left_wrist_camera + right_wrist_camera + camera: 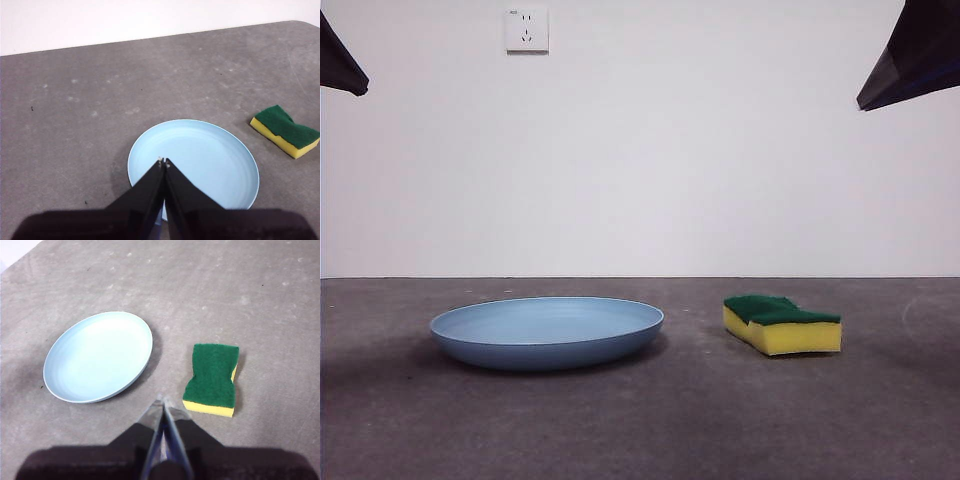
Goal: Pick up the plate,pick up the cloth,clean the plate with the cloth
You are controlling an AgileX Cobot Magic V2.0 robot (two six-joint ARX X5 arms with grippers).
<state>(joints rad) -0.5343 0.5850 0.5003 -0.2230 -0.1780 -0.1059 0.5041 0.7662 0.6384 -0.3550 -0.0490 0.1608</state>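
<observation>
One plate, one sponge on the table; left gripper and right gripper both closed, empty, aloft.

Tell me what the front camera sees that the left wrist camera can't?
Only the front view shows the wall socket and the plate's low side profile. Only the left wrist view shows the table's rounded corner. Both show the plate and the sponge lying apart on the grey table.

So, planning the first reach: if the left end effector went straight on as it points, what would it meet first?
Probably the round light blue plate; the left end effector hangs above it, though depth is unclear.
</observation>
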